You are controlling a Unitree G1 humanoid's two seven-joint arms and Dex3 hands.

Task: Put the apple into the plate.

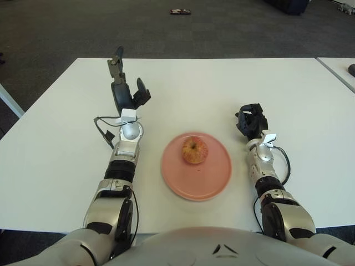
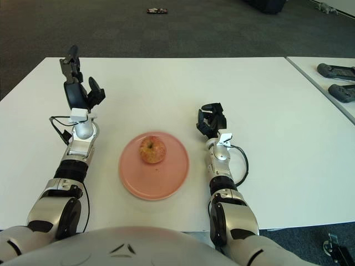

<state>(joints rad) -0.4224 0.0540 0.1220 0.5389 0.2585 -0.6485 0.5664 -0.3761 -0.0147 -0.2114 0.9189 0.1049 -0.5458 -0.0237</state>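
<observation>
A red-yellow apple (image 1: 194, 150) sits upright on the pink plate (image 1: 216, 177) at the middle of the white table (image 1: 288, 88). My left hand (image 1: 125, 83) shows to the left of the plate, raised, with its fingers spread and holding nothing. My right hand (image 1: 251, 119) shows to the right of the plate, fingers curled, holding nothing. Neither hand touches the apple or the plate.
A second white table (image 2: 327, 66) stands to the right with two dark devices (image 2: 335, 71) on it. A small dark object (image 1: 180, 11) lies on the carpet beyond the table.
</observation>
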